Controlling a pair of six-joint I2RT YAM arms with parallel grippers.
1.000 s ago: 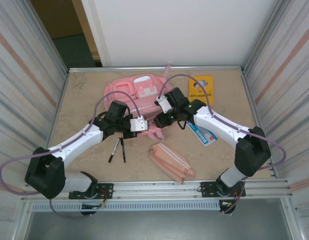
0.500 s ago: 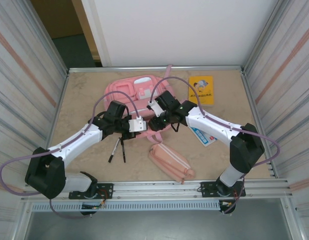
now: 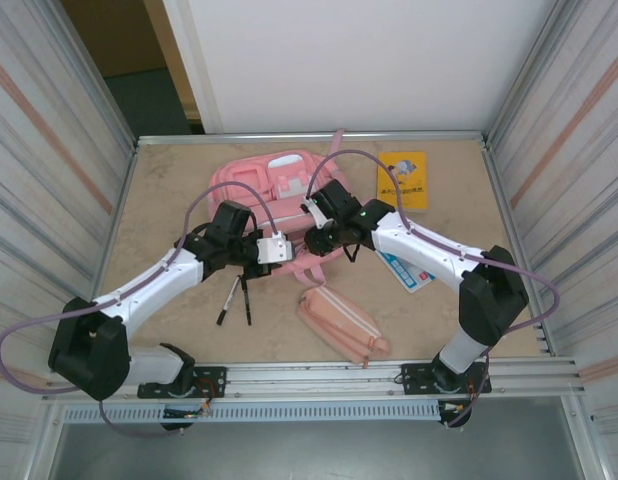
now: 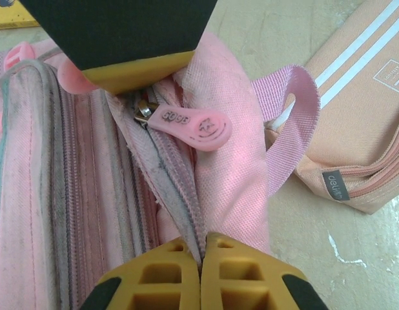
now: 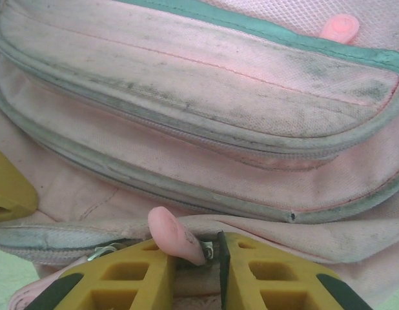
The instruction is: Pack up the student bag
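opening the student bag point(image 3: 274, 185), lying far-middle on the table point(image 3: 169, 180): left pincer point(image 4: 201, 258) pinches its fabric beside the zip, right pincer point(image 5: 196, 248) pinches the pink zip pull point(image 5: 173, 236); next, a steady draw along the track

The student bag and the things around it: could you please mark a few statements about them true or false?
1. The left gripper is shut on the student bag, pinching its fabric beside the zip. True.
2. The pencil case is inside the bag. False: it lies on the table, on the near side of the bag.
3. A pink zip pull sits between the fingers of the right gripper. True.
4. The yellow booklet lies under the pencil case. False: it lies at the far side of the table, right of the bag, well apart from the case.
5. Two pens lie on the table. True.
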